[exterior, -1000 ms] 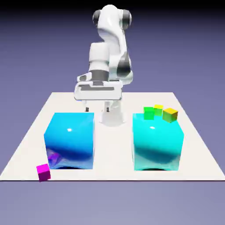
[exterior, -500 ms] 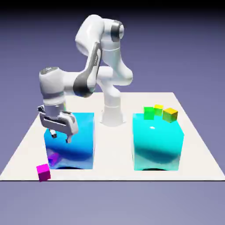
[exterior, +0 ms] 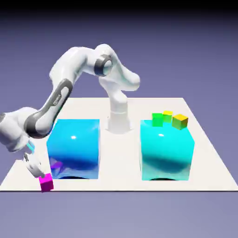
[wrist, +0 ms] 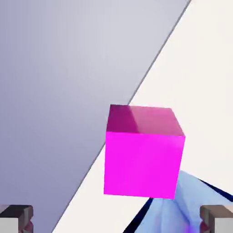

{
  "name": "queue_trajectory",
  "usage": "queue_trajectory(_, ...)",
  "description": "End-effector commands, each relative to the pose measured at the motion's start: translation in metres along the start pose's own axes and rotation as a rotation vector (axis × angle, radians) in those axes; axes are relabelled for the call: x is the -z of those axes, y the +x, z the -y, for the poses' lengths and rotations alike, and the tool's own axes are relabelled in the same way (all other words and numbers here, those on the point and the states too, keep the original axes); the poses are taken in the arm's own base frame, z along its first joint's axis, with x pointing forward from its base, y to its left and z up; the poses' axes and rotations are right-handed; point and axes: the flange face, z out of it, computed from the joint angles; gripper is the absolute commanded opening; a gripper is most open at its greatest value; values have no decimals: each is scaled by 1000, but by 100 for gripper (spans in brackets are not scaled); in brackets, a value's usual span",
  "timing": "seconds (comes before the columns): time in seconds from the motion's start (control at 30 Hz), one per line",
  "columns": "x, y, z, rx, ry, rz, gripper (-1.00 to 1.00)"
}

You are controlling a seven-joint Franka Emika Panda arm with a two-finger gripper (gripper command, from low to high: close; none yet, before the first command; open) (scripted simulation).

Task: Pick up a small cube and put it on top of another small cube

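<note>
- Magenta cube (exterior: 46,182) at table (exterior: 120,158) edge, near blue block (exterior: 74,146); not held.
- Gripper (wrist: 116,219) released, tips wide either side.
- Step, likely: reach and grasp. Centre cube, square tips to its faces, ease in, close softly; a nudge could tip it off.
</note>
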Motion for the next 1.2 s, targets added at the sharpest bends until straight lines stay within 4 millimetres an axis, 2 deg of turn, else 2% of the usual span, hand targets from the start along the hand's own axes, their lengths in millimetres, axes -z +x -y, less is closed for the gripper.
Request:
queue_trajectory(0.0, -21, 2, 3, 0, 0, 0, 0)
queue_trajectory(0.07, -60, 6, 5, -1, -1, -1, 0)
queue_trajectory(0.1, -60, 6, 5, -1, -1, -1, -100)
queue_trajectory(0.13, -60, 6, 5, -1, -1, -1, -100)
queue_trajectory(0.23, 4, 0, -1, 0, 0, 0, -100)
queue_trajectory(0.27, 8, -35, 1, 59, -18, -4, -100)
queue_trajectory(0.33, 9, -117, 1, 202, -66, -18, -100)
queue_trajectory(0.4, 6, -199, -9, 348, -116, -40, -100)
queue_trajectory(0.47, 2, -279, -29, 494, -169, -69, -100)
queue_trajectory(0.53, -6, -355, -59, 640, -224, -107, -100)
queue_trajectory(0.6, -14, -425, -98, 786, -280, -153, -100)
queue_trajectory(0.7, -31, -518, -172, 1003, -365, -239, -100)
queue_trajectory(0.77, -43, -569, -230, 1144, -420, -308, -100)
queue_trajectory(0.83, -55, -611, -292, 1282, -473, -387, -100)
queue_trajectory(0.93, -74, -656, -392, 1481, -546, -525, -100)
queue_trajectory(0.97, -79, -663, -416, 1525, -562, -560, -100)
queue_trajectory(1.0, -79, -663, -416, 1525, -562, -560, -100)
queue_trajectory(1.17, -129, -628, -409, 1525, -562, -560, -100)
